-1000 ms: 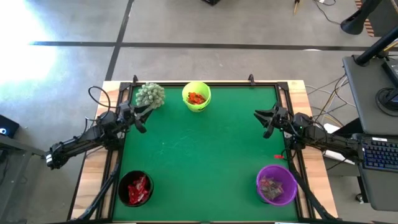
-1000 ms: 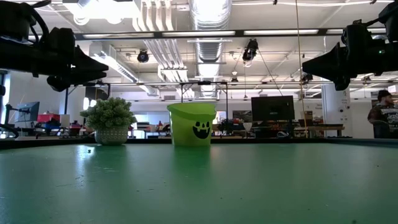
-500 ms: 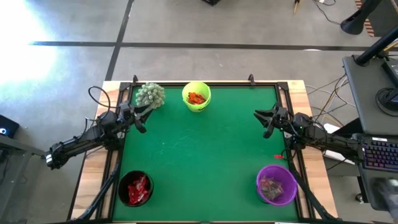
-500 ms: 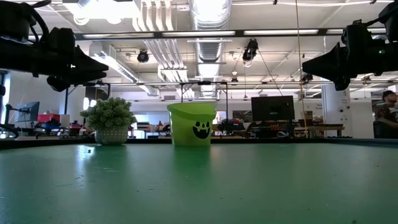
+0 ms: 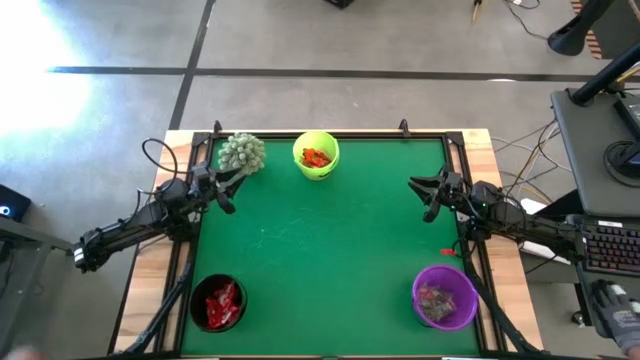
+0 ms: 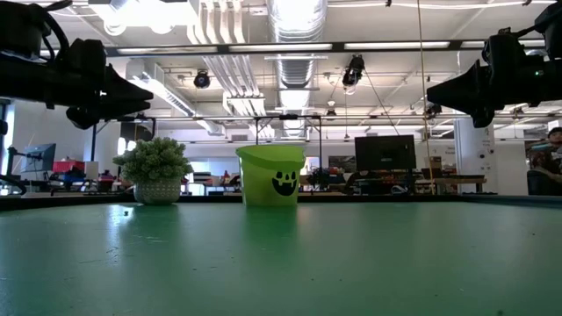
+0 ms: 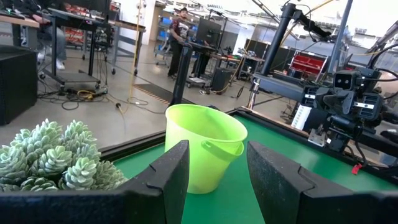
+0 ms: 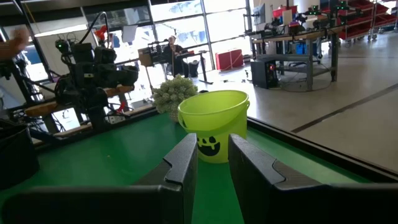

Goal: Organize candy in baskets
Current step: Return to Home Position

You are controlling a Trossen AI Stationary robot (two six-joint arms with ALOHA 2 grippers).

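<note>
Change: arms, baskets and plant placed as a second ago; person (image 6: 553, 156) at the low view's right edge now farther out of frame.
Baskets: three on the green counter (image 5: 330, 250). Lime green round plastic basket (image 5: 320, 174) at the far edge, black round plastic basket (image 5: 197, 296) at the near left corner, purple round plastic basket (image 5: 446, 269) at the near right corner.
Candy: red-orange wrapped sweets (image 5: 316, 157) in the lime one, red wrapped sweets (image 5: 222, 303) in the black one, pale crinkly wrapped sweets (image 5: 437, 300) in the purple one.
Plant: one spiky pale-green ball-shaped plant (image 5: 241, 152), just beside the lime basket.
Left pincer (image 5: 231, 192): released, grasping nothing, raised near the plant.
Right pincer (image 5: 420, 198): narrowly parted, grasping nothing, raised over the right edge.
</note>
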